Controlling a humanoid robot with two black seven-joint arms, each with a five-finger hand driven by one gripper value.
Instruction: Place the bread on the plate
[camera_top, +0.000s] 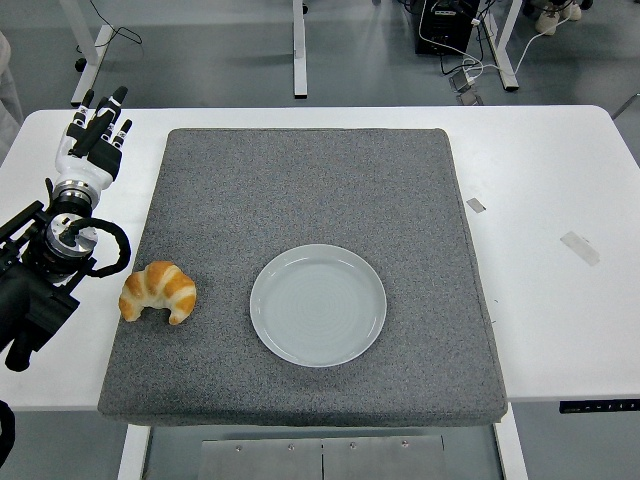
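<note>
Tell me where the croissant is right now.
In the head view the croissant lies on the grey mat near its left edge, left of the empty plate and apart from it.

a robotics lab or workshop: a white table (560, 180) on metal legs over grey floor, loose cables and a black equipment box (447, 25) behind, tape scraps (580, 247) on the tabletop.

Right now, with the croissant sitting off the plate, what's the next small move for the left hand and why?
Probably bring the left hand back toward the near edge and over the croissant. The hand sits open, holding nothing, farther up the table, while the croissant lies on the grey mat just left of the empty plate.
</note>
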